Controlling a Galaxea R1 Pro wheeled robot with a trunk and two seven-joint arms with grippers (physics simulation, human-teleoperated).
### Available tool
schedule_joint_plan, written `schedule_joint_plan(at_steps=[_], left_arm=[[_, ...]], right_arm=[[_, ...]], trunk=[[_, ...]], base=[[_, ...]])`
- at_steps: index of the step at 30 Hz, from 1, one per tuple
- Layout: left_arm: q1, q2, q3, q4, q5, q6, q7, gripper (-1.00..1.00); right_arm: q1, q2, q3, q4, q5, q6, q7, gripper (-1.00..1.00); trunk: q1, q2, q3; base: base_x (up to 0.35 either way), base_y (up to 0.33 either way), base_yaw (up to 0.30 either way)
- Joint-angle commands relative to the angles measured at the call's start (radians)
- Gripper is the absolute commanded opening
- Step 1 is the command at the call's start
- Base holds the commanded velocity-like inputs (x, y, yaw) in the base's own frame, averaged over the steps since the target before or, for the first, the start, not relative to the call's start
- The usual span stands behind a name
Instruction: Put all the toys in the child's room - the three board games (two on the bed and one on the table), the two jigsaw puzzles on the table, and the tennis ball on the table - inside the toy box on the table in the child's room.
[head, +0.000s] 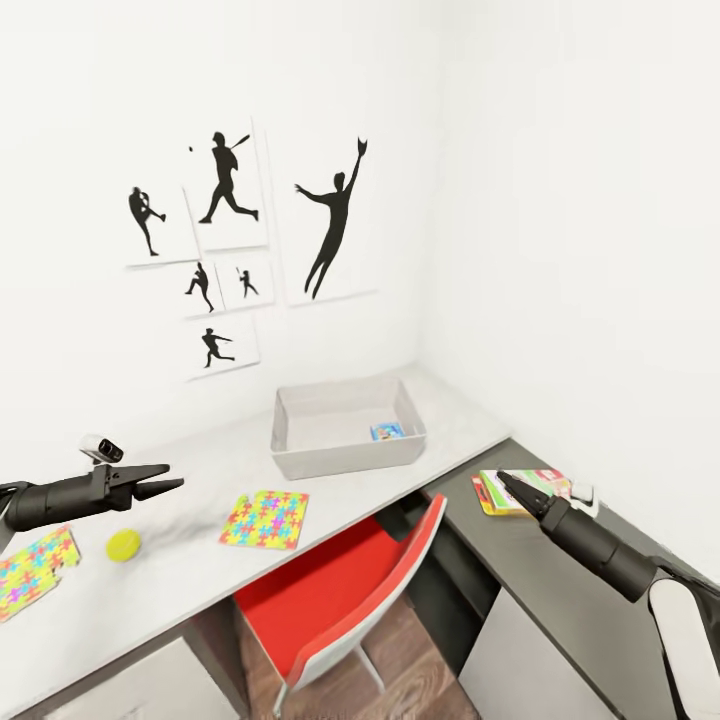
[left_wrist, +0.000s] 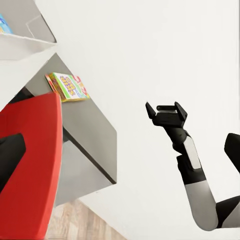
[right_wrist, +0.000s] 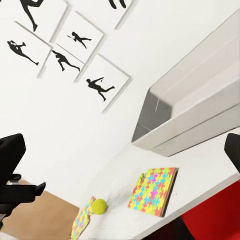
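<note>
The grey toy box stands at the back of the pale table with a blue board game inside. On the tabletop lie one jigsaw puzzle, another at the left edge, and the tennis ball. A green-red board game rests on the lower dark section. My left gripper hangs open and empty above the ball. Above the green-red game, clear of it, my right gripper is open and empty too. The bed is out of view.
A red chair is tucked under the table's front edge, between the white drawers. White walls close the corner behind and to the right, with silhouette pictures on the back wall. Wooden floor shows below.
</note>
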Motion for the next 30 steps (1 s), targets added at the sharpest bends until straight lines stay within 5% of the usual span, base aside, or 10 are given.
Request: schedule_joint_plan(at_steps=[1,22,30], left_arm=[[-0.001,0.0,-0.001,-0.001,0.0,0.011,-0.004,1.0],[-0.001,0.002,-0.002,-0.007,0.001,0.011,-0.004,1.0],[0.002,0.002,-0.002,-0.007,0.033,0.011,-0.004,1.0]], right_arm=[[-0.002,0.001,-0.001,0.0,0.0,0.005,0.002,1.0],[-0.001,0.009,-0.007,0.008,0.0,0.005,0.006,1.0],[-0.001,0.009,-0.008,0.01,-0.001,0.005,0.007,1.0]], trunk=[[0.0,-0.002,-0.002],[0.0,-0.002,-0.002],[0.0,-0.002,-0.002]], base=[[-0.298,0.105,0.0],[-0.038,0.012,0.0],[0.0,0.0,-0.029]])
